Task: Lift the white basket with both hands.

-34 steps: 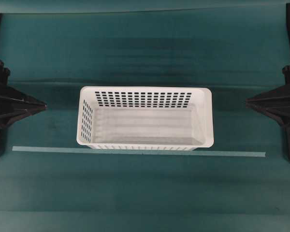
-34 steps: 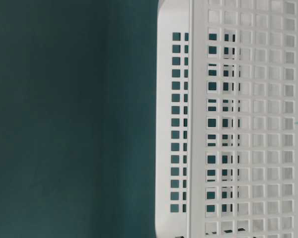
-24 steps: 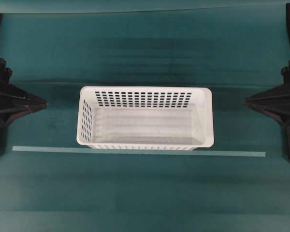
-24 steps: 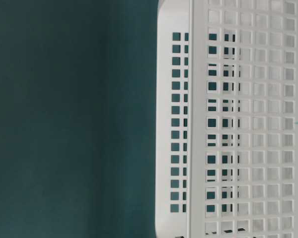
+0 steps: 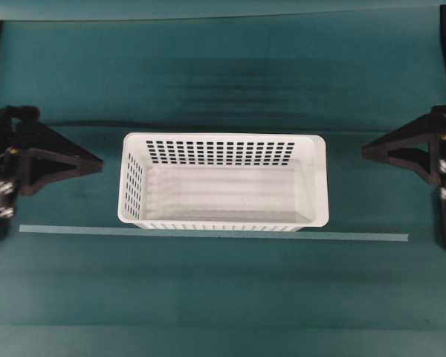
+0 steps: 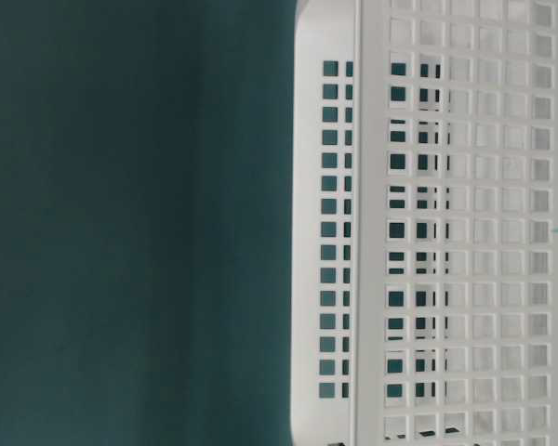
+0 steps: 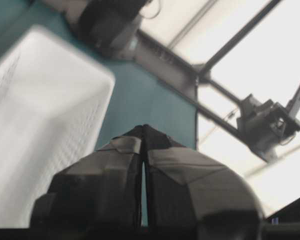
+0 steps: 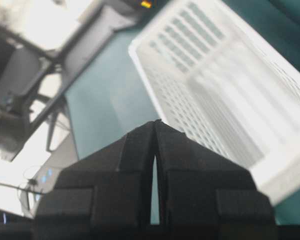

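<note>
The white basket (image 5: 223, 181) sits upright and empty in the middle of the green table (image 5: 223, 290), its near long wall just beside the pale tape strip (image 5: 357, 236) — unmoved from a moment ago. What has changed is the arms: the left gripper (image 5: 97, 163) has pushed in from the left edge and rolled, and the right gripper (image 5: 366, 152) has edged inward too (less so). Both sets of fingers are pressed together, holding nothing, and both remain apart from the basket's short ends. The approach looks underway — no contact, no lift yet.
</note>
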